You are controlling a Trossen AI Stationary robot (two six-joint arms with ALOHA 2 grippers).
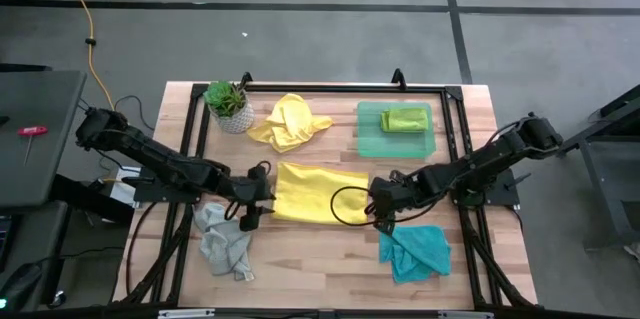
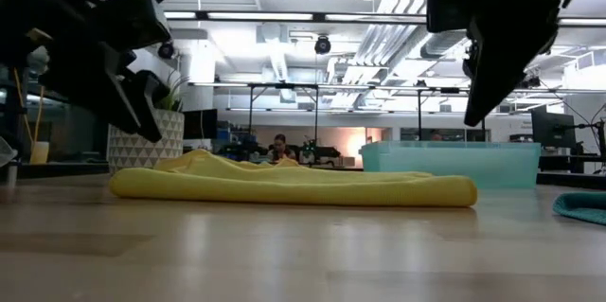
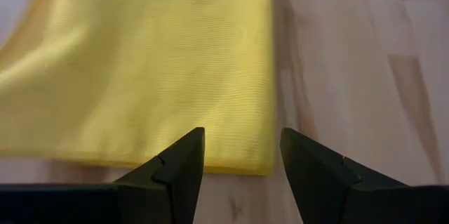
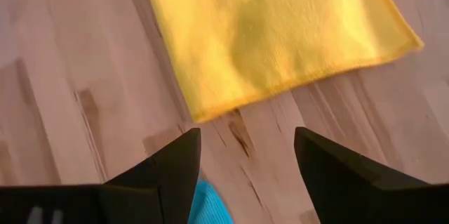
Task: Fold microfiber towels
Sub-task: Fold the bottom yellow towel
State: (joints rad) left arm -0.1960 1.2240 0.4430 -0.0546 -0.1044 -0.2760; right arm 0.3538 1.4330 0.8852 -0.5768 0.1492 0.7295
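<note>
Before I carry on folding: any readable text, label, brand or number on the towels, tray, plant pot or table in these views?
None readable.
Yellow towel, crumpled yellow towel, grey towel, teal towel: plain, no tags showing.
Green tray and the folded green towel in it: no markings.
Plant pot: a triangle pattern only, no words.
Room behind the table in the low view: nothing legible.

The high view looks straight down on the whole wooden table from well above, while the low view sits at table-top height and faces level across the boards into the room behind. Each wrist view looks down from close above the tabletop past its own two dark fingers. All four share the folded yellow towel at the table's middle, seen edge-on in the low view and as one end in each wrist view.
</note>
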